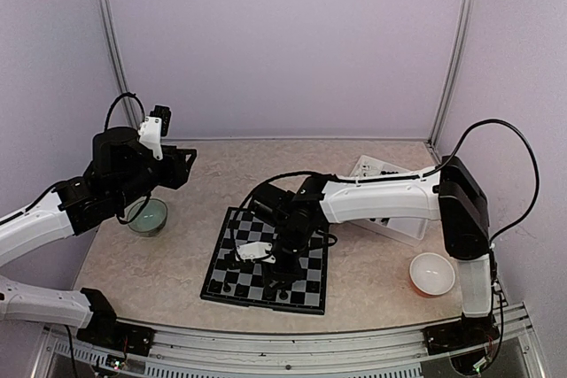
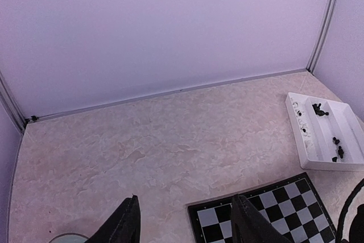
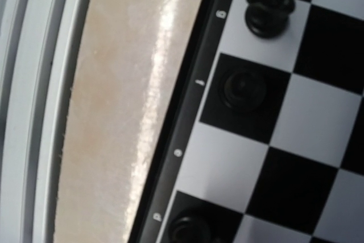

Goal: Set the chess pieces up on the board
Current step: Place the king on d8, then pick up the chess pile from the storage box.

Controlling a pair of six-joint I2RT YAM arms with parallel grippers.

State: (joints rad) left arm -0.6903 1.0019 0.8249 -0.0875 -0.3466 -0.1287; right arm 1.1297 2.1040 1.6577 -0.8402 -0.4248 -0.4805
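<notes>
right arm is stretched across the table and the right gripper [image 1: 280, 270] hangs over the chessboard [image 1: 306, 294], which lies toward 6 o'clock on the tabletop. whether its jaws are apart or holding anything, i cannot tell: from above it is a dark knot, and its own camera shows no fingers at all. that wrist view looks straight down on the board's bordered edge. one black piece [image 3: 243, 89] stands on a dark square just inside the border, a second [image 3: 268, 12] on a light square at 12 o'clock of it, and a third [image 3: 190, 226] down at 7 o'clock. the left gripper [image 2: 186, 202] is held high at 9 o'clock, fingers well apart with nothing between them, looking out over the white compartment tray [image 2: 296, 119], where a few dark pieces lie loose. my read is that this is a picking step along that edge row. to do it well, come down plumb and centre the jaws on the piece. part the fingers only slightly so the neighbours aren't clipped, then grip it and lift straight up before swinging toward the tray at 2 o'clock.
</notes>
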